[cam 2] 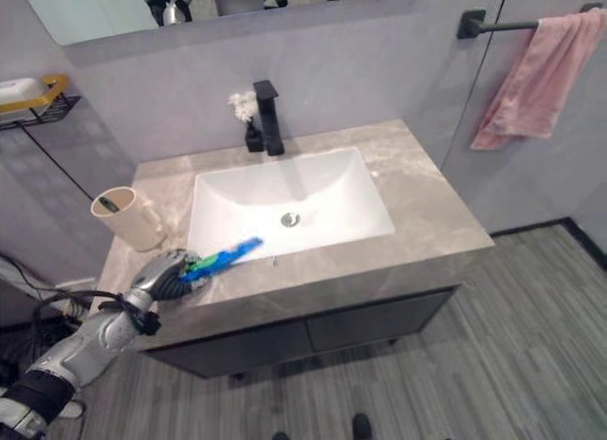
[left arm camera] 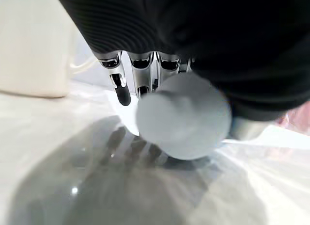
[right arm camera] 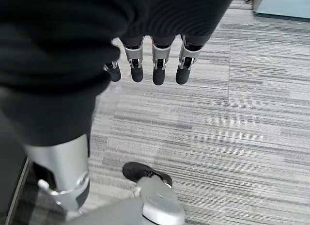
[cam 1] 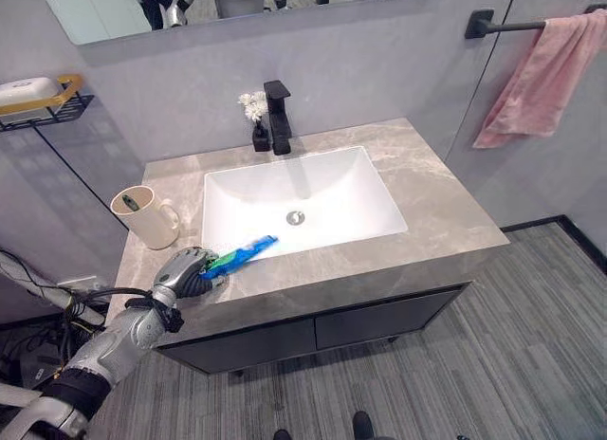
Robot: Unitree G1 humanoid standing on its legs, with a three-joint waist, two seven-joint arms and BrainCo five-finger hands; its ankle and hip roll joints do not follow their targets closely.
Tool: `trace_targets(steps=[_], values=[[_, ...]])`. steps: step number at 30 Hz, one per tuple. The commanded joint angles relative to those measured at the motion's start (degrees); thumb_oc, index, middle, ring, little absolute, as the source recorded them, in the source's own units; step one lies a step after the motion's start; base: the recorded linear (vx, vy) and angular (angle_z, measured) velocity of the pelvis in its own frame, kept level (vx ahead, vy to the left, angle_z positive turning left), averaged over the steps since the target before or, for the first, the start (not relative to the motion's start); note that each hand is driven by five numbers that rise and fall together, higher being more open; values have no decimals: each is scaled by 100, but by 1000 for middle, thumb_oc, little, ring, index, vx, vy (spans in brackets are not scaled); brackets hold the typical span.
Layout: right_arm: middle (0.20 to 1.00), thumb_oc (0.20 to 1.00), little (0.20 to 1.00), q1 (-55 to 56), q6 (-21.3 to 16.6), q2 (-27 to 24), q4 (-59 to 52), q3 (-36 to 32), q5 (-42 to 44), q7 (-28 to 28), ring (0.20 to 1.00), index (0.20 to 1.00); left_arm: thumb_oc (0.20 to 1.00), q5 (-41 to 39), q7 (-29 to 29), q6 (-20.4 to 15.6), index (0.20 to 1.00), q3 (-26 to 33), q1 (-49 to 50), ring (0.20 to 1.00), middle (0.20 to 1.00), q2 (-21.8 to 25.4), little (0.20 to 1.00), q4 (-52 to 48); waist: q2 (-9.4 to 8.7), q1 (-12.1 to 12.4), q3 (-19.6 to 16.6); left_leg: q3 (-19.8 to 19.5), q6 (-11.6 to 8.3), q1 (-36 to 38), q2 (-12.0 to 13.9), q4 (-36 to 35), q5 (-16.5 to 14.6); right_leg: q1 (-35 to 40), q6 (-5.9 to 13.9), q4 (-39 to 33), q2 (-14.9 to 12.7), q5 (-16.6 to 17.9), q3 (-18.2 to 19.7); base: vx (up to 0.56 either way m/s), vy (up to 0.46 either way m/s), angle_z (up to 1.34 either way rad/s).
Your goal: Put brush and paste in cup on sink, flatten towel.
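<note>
Towel (cam 1: 545, 75), pink, soft and limp, bunched over the wall bar, best taken by its hanging hem; cup (cam 1: 144, 215) rigid on the surface; paste tube (cam 1: 242, 255) light, squashy, slippery, pinched at its tail in left hand (cam 1: 187, 272) fingers; right hand (right arm camera: 155, 65) hanging with slack, empty fingers.

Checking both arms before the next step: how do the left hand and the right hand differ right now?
The left hand rests on the counter by the cup, fingers curled round the blue-green tube; the right hand hangs over the floor, away from the counter, holding nothing, fingers relaxed. Both have dark ribbed covers.
</note>
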Motion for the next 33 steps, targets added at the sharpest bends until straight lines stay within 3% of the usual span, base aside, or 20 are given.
trace_targets(steps=[1, 9, 17, 18, 20, 21, 22, 25, 31, 33], values=[[1000, 1000, 1000, -271, -74, -45, 266, -163, 399, -242, 1000, 1000, 200, 735, -356, -110, 200, -850, 754, 200, 200, -26, 200, 248, -154, -156, 69, -415, -204, 232, 180, 59, -198, 115, 303, 43, -122, 366, 1, 35, -45, -9], [1000, 1000, 1000, -364, -128, -172, 498, -889, 1230, -444, 1000, 1000, 200, 1078, 334, 51, 200, -339, 446, 200, 200, 457, 200, -63, -267, -115, -82, -475, -260, 361, 259, 59, -194, 301, 254, 43, -82, 309, -96, 9, -24, -1], [1000, 1000, 1000, -532, -352, -476, 110, -1791, 2635, -587, 1000, 1000, 200, 1297, 976, 259, 200, 609, -48, 200, 200, 1403, 200, -935, -365, -92, -182, -615, -313, 360, 275, 59, -164, 400, 232, 43, -106, 297, -244, -1, -11, 5], [1000, 1000, 1000, -524, -490, -710, -423, -2122, 2863, -797, 1000, 1000, 200, 1400, 1183, 302, 200, 1050, -179, 200, 200, 1829, 200, -1272, -391, -106, -197, -661, -329, 355, 274, 59, -151, 437, 228, 43, -119, 296, -309, 3, -34, 20], [1000, 1000, 1000, -497, -626, -919, -1019, -2309, 2877, -954, 1000, 1000, 200, 1495, 1363, 326, 200, 1302, -250, 200, 200, 2013, 200, -1366, -403, -133, -232, -688, -334, 350, 264, 59, -154, 456, 227, 43, -128, 291, -332, 2, -10, 19], [1000, 1000, 1000, -377, -812, -1221, -2124, -2723, 2702, -1336, 1000, 1000, 200, 1674, 1637, 384, 200, 1717, -382, 200, 200, 2262, 200, -1600, -400, -166, -272, -727, -337, 352, 254, 59, -165, 492, 236, 43, -151, 282, -392, -1, 9, 15], [1000, 1000, 1000, -376, -989, -1311, -3015, -2988, 2484, -1674, 1000, 1000, 200, 1796, 1811, 443, 200, 2038, -449, 200, 200, 2371, 200, -1782, -382, -186, -315, -752, -335, 338, 245, 59, -159, 500, 233, 43, -170, 282, -405, 13, 10, 12], [1000, 1000, 1000, -479, -1165, -1363, -4269, -3140, 2078, -2040, 1000, 1000, 200, 1795, 1946, 605, 200, 2461, -492, 200, 200, 2367, 200, -1787, -350, -211, -356, -760, -334, 356, 238, 59, -173, 518, 223, 43, -189, 264, -430, 7, 9, 7], [1000, 1000, 1000, -602, -1282, -1369, -5631, -2876, 2049, -1516, 1000, 1000, 200, 1683, 1910, 761, 200, 2744, -898, 200, 200, 2330, 200, -1869, -336, -213, -367, -772, -328, 356, 225, 59, -160, 524, 205, 43, -203, 265, -443, 0, 0, 0], [1000, 1000, 1000, -771, -1171, -1529, -6119, -2319, 2107, -967, 1000, 1000, 200, 1557, 1837, 807, 200, 2723, -1204, 200, 200, 2322, 200, -1885, -353, -186, -381, -757, -337, 356, 224, 59, -133, 521, 203, 43, -216, 287, -460, 0, 0, 0]])
